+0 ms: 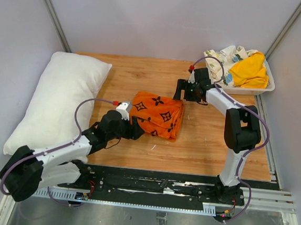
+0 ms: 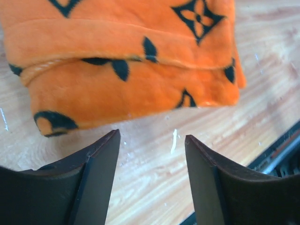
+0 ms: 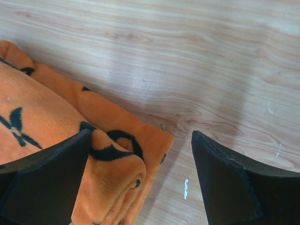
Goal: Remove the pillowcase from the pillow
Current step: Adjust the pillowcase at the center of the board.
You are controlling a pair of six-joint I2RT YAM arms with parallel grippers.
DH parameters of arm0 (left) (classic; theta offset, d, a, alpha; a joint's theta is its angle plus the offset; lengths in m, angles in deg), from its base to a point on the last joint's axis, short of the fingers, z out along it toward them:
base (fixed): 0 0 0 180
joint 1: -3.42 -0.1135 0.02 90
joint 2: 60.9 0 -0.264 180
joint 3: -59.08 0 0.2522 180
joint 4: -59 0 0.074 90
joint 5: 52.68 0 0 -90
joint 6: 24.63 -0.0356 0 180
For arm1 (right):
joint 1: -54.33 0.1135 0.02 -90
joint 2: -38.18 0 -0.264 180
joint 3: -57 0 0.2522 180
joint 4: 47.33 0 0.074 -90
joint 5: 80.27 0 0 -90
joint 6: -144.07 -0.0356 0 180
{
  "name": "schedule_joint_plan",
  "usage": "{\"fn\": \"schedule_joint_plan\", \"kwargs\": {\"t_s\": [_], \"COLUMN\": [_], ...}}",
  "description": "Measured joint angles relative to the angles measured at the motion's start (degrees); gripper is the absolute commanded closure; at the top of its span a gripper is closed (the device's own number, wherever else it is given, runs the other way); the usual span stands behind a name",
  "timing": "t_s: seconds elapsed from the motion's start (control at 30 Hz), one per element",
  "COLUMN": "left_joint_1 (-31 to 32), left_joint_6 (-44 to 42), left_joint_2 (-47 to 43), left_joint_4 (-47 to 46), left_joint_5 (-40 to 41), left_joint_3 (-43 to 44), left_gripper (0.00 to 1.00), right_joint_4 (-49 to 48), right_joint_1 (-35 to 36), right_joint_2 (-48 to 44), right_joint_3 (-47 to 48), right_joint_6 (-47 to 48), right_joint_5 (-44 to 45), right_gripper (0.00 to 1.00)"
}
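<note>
— So, how do the fingers stand?
— Both pairs are spread and pinch nothing. My left fingers (image 2: 93, 187) sit just short of the pillowcase (image 2: 126, 89); my right fingers (image 3: 47, 187) straddle its corner.
— Risk?
— If I lift carelessly, a right tip could snag the plush and drag the fold open.
— And the layout?
— It's folded mid-counter (image 1: 200, 148), long side left to right, layered edges at the right. The pillow (image 1: 57, 99) lies bare at far left, well apart, running lower left to upper right.
</note>
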Motion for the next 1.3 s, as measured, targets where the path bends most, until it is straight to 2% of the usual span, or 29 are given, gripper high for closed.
{"fn": "schedule_joint_plan", "kwargs": {"t_s": [0.07, 0.13, 0.17, 0.23, 0.4, 0.57, 0.77, 1.07, 1.3], "left_joint_1": [1.6, 2.7, 3.1, 4.4, 6.8, 6.8, 6.3, -3.4, -12.3], "left_joint_6": [0.0, -0.9, -0.4, -0.4, 2.4, 5.2, 5.6, 3.8, -0.3], "left_joint_2": [-4.1, -7.6, -8.1, -6.9, 3.5, 13.0, 21.0, 26.9, 29.2], "left_joint_4": [0.5, 0.5, 0.4, -0.7, -3.6, -5.2, -6.8, -6.8, -0.6], "left_joint_5": [-0.5, -2.0, -2.7, -3.9, -3.8, -0.3, 3.1, 3.3, 4.8], "left_joint_3": [-1.8, -3.2, -3.4, -3.6, -4.6, -4.0, 2.5, 8.6, 14.7], "left_gripper": [0.74, 0.97, 0.99, 1.00, 1.00, 1.00, 1.00, 1.00, 1.00], "right_joint_4": [0.5, 1.1, 1.6, 2.1, 2.3, 2.8, 0.3, -4.4, -4.9], "right_joint_1": [0.0, 0.0, 0.0, 0.0, 0.0, 0.0, 0.0, 0.7, 7.1], "right_joint_2": [0.7, 1.3, 1.8, 2.4, 6.6, 7.8, 7.6, 1.2, -4.9], "right_joint_3": [0.1, 0.6, 1.5, 2.7, 7.6, 7.4, 2.1, -8.7, -15.5], "right_joint_6": [0.0, 0.0, 0.0, 0.0, 0.0, 0.0, -0.9, -4.3, -6.8], "right_joint_5": [0.0, 0.0, 0.0, -0.1, -1.0, -2.2, -4.2, -6.2, -3.5], "right_gripper": [0.13, 0.19, 0.23, 0.27, 0.36, 0.41, 0.45, 0.47, 0.46]}}
